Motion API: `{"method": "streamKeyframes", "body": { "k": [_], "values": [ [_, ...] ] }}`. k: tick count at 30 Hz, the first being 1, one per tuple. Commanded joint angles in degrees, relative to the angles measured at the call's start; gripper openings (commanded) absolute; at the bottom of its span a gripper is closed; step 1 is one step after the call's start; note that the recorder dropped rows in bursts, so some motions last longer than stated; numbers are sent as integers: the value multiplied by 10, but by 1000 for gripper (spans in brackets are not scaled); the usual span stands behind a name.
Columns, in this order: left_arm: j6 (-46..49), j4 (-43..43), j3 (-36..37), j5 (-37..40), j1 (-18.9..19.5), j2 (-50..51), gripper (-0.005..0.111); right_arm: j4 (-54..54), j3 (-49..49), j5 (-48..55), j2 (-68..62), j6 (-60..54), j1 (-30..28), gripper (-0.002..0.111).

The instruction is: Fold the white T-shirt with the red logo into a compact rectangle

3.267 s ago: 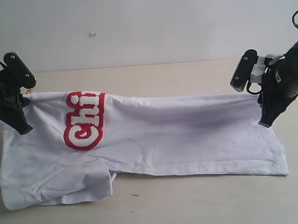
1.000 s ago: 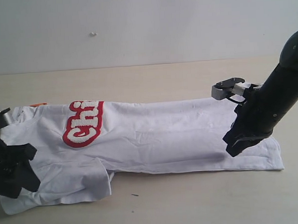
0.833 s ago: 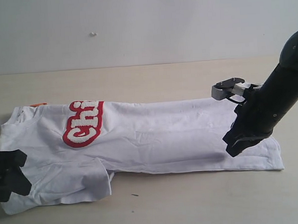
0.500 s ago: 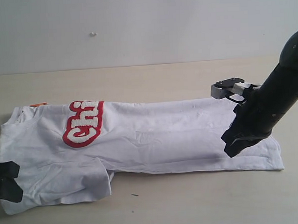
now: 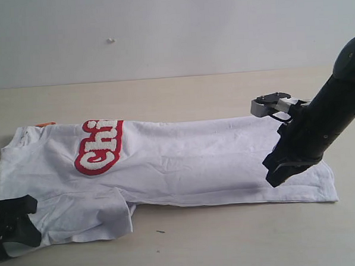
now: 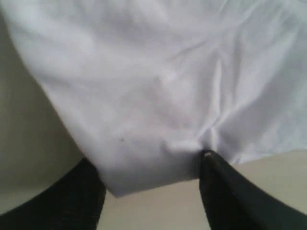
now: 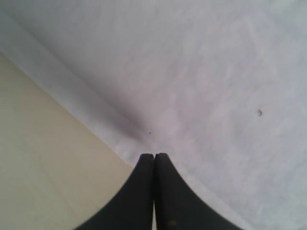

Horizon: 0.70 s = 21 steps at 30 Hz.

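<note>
While the left gripper [image 6: 148,162] stands open with its fingers either side of the nearest corner of the white T-shirt [image 5: 197,162], the shirt lies flat along the counter [image 5: 231,243]. The right gripper [image 5: 274,178] is closed, its tips above the hem at the other end. The red logo [image 5: 99,148] lies beyond the left gripper.

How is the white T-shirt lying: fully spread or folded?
Partly folded: the white T-shirt lies as a long strip, its red logo cut off at the fold.
</note>
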State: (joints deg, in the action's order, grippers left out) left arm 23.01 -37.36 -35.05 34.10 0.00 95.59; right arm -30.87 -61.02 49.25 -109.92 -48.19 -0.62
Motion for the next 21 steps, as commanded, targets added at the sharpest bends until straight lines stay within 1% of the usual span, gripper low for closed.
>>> {"method": "streamKeyframes", "body": {
  "k": [1, 2, 4, 5, 8, 13, 16, 18, 21],
  "values": [
    [38, -56, 1, -8, 1, 4, 34, -4, 1, 1, 0, -6, -1, 0],
    [38, -58, 1, -8, 1, 4, 26, -4, 1, 1, 0, -6, -1, 0],
    [40, -56, 1, -4, 1, 4, 4, -4, 1, 1, 0, -6, -1, 0],
    [43, -56, 1, 2, 1, 4, 0, -4, 1, 1, 0, -6, -1, 0],
    [53, -56, -2, 35, 1, 4, 0, -4, 1, 1, 0, -6, -1, 0],
    [69, -56, -42, 167, 1, 4, 0, -4, 1, 2, 0, -6, -1, 0],
    [81, -61, -70, 224, 1, 4, 0, -4, 1, 5, 0, -6, -1, 0],
    [90, -75, -89, 258, 3, 4, 0, -4, 1, 5, 0, -6, -1, 0],
    [134, -140, -114, 305, 26, 4, 0, -4, 1, 6, 0, -6, -1, 0]
  ]
}}
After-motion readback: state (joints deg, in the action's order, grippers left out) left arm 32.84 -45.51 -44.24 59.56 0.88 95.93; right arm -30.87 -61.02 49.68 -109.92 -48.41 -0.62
